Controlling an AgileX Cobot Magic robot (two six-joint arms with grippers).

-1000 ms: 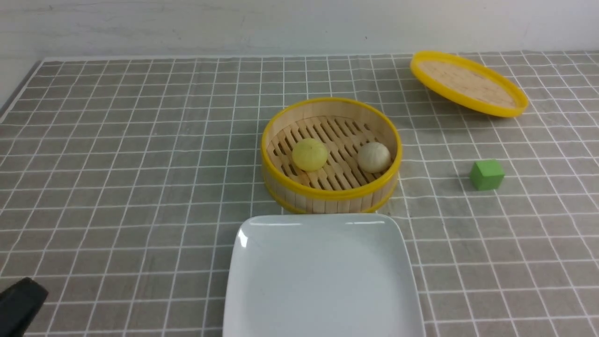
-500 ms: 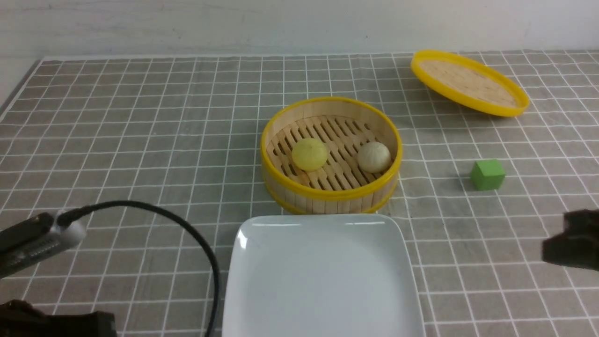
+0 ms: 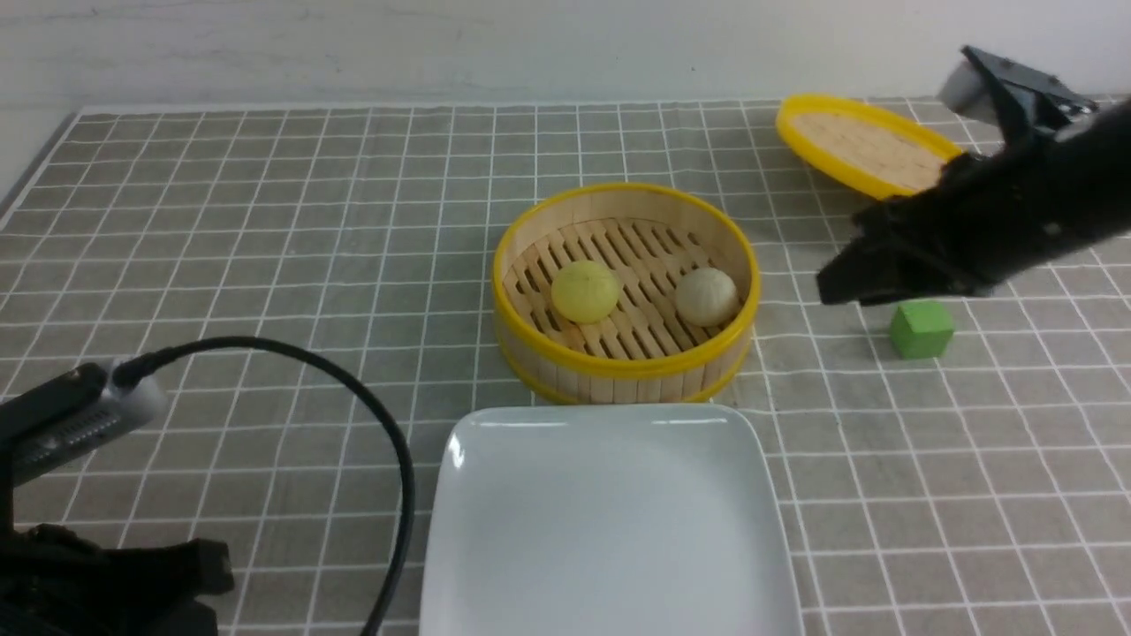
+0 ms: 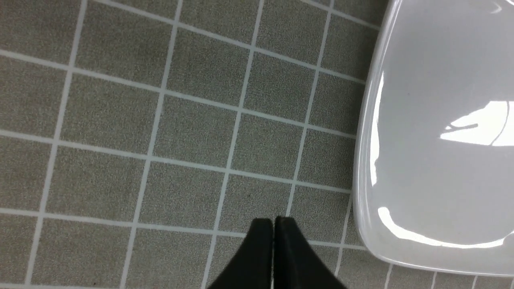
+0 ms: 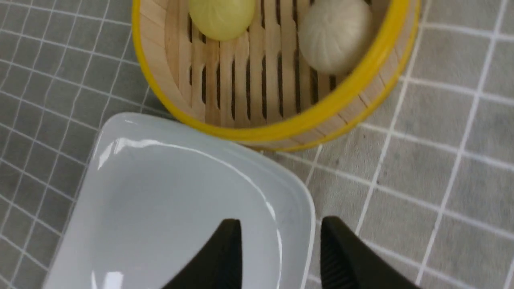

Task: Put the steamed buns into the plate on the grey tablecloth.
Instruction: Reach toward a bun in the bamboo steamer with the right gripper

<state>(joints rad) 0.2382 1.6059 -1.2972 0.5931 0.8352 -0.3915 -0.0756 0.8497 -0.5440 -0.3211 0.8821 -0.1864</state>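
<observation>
**A:** Has it got anywhere with the buns?

**B:** Not that I can see. The pale yellow bun [image 3: 584, 291] and the off-white bun [image 3: 706, 297] are both sitting on the slats inside the bamboo steamer basket [image 3: 625, 367], a little apart from each other. The white square plate [image 3: 610, 530] is just in front of the basket on the grey tablecloth [image 3: 265, 265], and there's nothing on it.

**A:** So neither one is done?

**B:** No, both are left to move. The basket is open at least. Its lid [image 3: 861, 146] is off to the back right and looks tipped up on one edge, so nothing is covering the buns.

**A:** What are the arms doing?

**B:** The right gripper [image 5: 281, 224] hangs in the air to the right of the basket, near the green cube [image 3: 920, 329]. Its two black fingers [image 5: 341, 257] are about half open with nothing between them. From its own camera it's looking down over a corner of the plate towards the basket, and the off-white bun is the nearer one.

**A:** And the left?

**B:** The left gripper [image 4: 274, 224] is low over the cloth just beside the plate's left edge. Its fingers [image 4: 261, 249] are pressed together and it's carrying nothing.

**A:** Which bun goes first, then?

**B:** My guess is the right arm goes for the off-white one, since it's open and on that side. After that it has to reach in over the yellow rim, grip the bun, carry it to the plate, and do the same for the yellow one. So it's right at the start.
</observation>
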